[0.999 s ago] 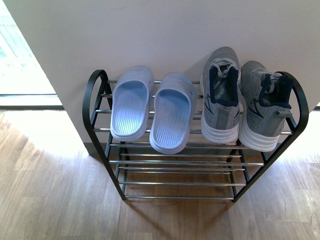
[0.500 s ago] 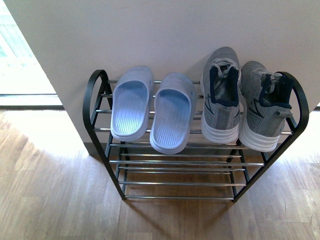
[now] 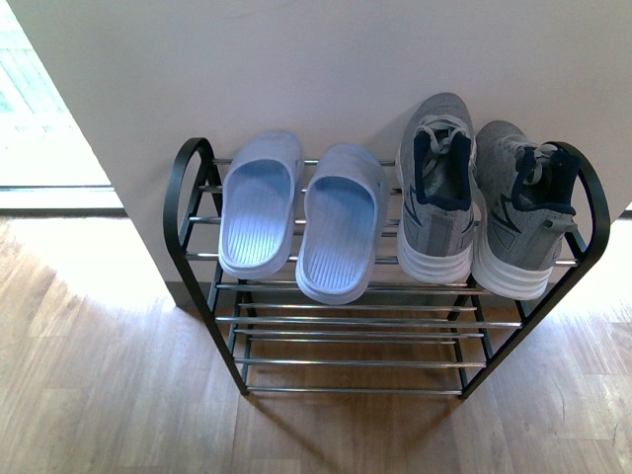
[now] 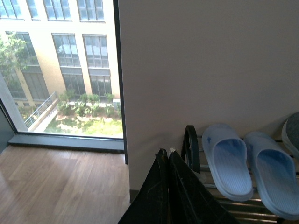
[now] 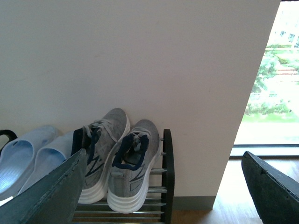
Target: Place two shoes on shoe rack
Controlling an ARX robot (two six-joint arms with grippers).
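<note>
Two grey knit sneakers (image 3: pixel 438 193) (image 3: pixel 520 212) with white soles rest side by side on the right of the top tier of the black shoe rack (image 3: pixel 190 197), toes toward the wall. Two pale blue slides (image 3: pixel 260 207) (image 3: pixel 342 222) lie on the same tier at the left. No arm shows in the front view. My left gripper (image 4: pixel 166 153) is shut with nothing in it, held off the rack's left end (image 4: pixel 190 147). My right gripper (image 5: pixel 168 177) is open and empty, back from the sneakers (image 5: pixel 133 163) and the rack's right end (image 5: pixel 167 168).
The rack stands against a white wall (image 3: pixel 326 69) on a wood floor (image 3: pixel 99 375). Its lower tiers of chrome bars (image 3: pixel 360 341) hold nothing. A floor-length window (image 4: pixel 60 70) lies left of the wall and another window (image 5: pixel 275 88) right of it.
</note>
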